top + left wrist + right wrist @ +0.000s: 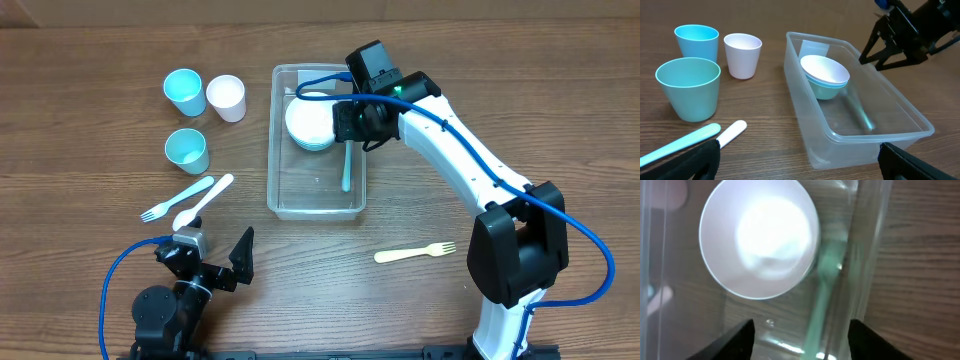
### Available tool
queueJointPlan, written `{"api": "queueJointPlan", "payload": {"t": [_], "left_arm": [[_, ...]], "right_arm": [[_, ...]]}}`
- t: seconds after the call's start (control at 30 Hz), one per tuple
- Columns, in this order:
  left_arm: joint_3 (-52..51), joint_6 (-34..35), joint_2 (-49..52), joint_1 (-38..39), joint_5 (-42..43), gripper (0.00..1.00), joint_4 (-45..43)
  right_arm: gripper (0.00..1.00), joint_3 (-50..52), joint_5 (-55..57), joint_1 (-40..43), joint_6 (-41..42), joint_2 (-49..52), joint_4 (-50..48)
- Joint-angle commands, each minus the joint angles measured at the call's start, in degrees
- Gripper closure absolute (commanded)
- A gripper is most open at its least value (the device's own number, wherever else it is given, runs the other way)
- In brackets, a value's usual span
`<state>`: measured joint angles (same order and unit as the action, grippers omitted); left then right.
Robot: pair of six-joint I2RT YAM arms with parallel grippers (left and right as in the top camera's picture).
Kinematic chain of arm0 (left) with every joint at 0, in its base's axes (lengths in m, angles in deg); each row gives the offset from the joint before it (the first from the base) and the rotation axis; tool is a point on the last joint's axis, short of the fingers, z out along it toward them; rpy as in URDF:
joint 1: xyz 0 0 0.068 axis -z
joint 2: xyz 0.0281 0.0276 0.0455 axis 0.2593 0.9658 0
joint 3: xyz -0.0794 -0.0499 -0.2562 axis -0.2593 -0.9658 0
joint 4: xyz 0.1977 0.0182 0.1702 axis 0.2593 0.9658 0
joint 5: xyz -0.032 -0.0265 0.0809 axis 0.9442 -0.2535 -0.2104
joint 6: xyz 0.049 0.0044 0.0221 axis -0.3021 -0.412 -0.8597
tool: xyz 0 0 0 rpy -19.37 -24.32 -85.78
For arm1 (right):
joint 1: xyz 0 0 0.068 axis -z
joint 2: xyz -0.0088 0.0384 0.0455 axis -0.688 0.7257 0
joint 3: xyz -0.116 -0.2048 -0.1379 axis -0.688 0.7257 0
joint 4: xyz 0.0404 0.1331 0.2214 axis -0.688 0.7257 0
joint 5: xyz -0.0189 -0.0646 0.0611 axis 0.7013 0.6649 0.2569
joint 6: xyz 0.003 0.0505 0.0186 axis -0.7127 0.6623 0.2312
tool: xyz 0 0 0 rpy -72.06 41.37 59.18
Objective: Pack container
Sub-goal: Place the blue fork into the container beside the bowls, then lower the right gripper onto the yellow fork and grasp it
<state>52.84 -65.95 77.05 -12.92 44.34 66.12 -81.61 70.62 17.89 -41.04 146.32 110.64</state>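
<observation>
The container (310, 190) sits on the surface (560, 90), holding stacked bowls (310, 120) and a teal utensil (346, 168). My right claw (355, 122) and left claw (213, 255) gape empty. Cups (186, 150), forks (415, 252) and spoon (205, 200) lie unpacked.

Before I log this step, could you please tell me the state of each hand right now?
Left hand: open, holding nothing.
Right hand: open above the container, holding nothing.

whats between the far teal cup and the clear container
A white cup stands between that teal cup and the container, with bare wood between the white cup and the container's wall. The overhead view shows it best.
</observation>
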Motion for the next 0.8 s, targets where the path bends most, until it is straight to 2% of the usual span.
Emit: {"api": "queueJointPlan", "payload": {"t": [0.0,0.07,0.2,0.33,0.4,0.53,0.63,0.77], "left_arm": [[-0.22,0.79,-0.37,-0.22,0.63,0.0,-0.17],[-0.22,0.79,-0.37,-0.22,0.63,0.0,-0.17],[-0.22,0.79,-0.37,-0.22,0.63,0.0,-0.17],[-0.22,0.79,-0.37,-0.22,0.63,0.0,-0.17],[-0.22,0.79,-0.37,-0.22,0.63,0.0,-0.17],[-0.22,0.79,-0.37,-0.22,0.63,0.0,-0.17],[-0.22,0.79,-0.37,-0.22,0.63,0.0,-0.17],[-0.22,0.79,-0.37,-0.22,0.63,0.0,-0.17]], "right_arm": [[0.37,-3.48,0.96,-0.07,1.25,-1.53,2.05],[0.38,-4.92,0.98,0.04,1.29,-4.24,2.95],[0.38,-6.01,2.86,3.43,12.2,-13.22,5.75],[0.38,-5.97,3.85,11.91,32.85,-21.66,19.58],[0.37,-4.68,6.86,14.21,39.15,-23.04,26.4],[0.36,5.55,5.62,14.4,45.99,-23.21,28.79],[0.36,19.47,-1.09,14.4,48.54,-23.82,21.31],[0.37,31.8,-3.17,14.38,53.79,-25.57,17.38]]}}
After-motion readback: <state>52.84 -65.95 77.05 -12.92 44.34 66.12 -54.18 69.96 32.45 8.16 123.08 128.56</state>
